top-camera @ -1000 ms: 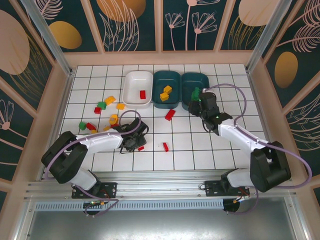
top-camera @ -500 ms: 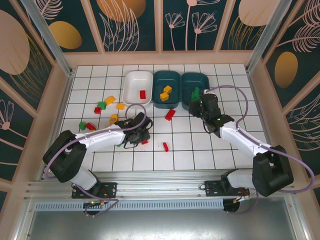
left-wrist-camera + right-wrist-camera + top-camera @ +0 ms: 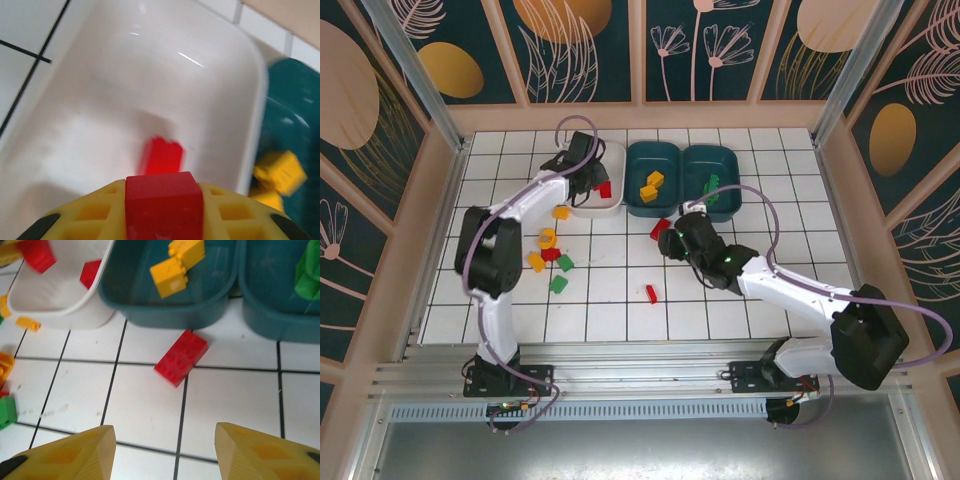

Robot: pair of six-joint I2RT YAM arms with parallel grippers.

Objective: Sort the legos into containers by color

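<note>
White bin (image 3: pixel 125 90) holds one red brick (image 3: pixel 161 156); above it the left fingers (image 3: pixel 85 215) pinch a second red brick (image 3: pixel 164 200); middle teal bin (image 3: pixel 165 310) holds yellow bricks (image 3: pixel 177 265); right teal bin (image 3: pixel 272 315) holds green bricks (image 3: pixel 309 275); right fingers (image 3: pixel 75 452) stand wide over a loose red brick (image 3: pixel 181 357) on the tabletop (image 3: pixel 240 385).

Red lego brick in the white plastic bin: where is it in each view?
Top external: red lego brick toward the right side of the white plastic bin.
Left wrist: the brick mid-picture on the bin floor, above a second red brick at the bottom edge.
Right wrist: the brick top left, by the bin's right wall.
Shared landmark: yellow bricks in the dark teal bin next door, right of it in all three.
</note>
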